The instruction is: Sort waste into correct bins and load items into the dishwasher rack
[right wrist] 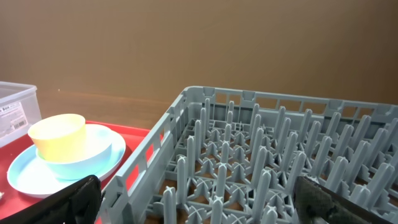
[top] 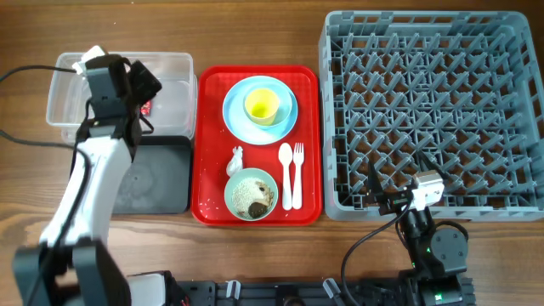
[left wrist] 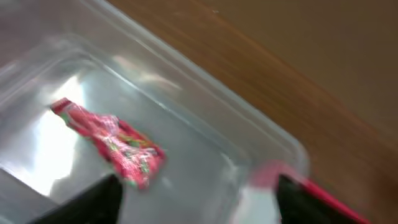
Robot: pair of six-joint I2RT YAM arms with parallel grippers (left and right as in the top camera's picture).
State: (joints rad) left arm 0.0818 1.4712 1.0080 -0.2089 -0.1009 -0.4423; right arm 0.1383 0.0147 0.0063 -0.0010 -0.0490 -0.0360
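Lab: robot arm (top: 85, 187) at wooden table (top: 255, 34)

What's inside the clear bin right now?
Only the red wrapper shows, lying on the floor of the clear bin, free of the open left gripper. Overhead, the arm hides part of it.

Overhead comes in bright and even, sharp except for the blurred left arm, only faint soft shadows beside the dishwasher rack (top: 429, 110); left wrist view smeared with motion blur, white glare pooling on the floor of the clear bin (left wrist: 193, 149), red wrapper (left wrist: 115, 149) fuzzy; right wrist view crisp on the rack pegs, fingers (right wrist: 71, 200) of the right gripper (right wrist: 208, 204) dark and soft up close.
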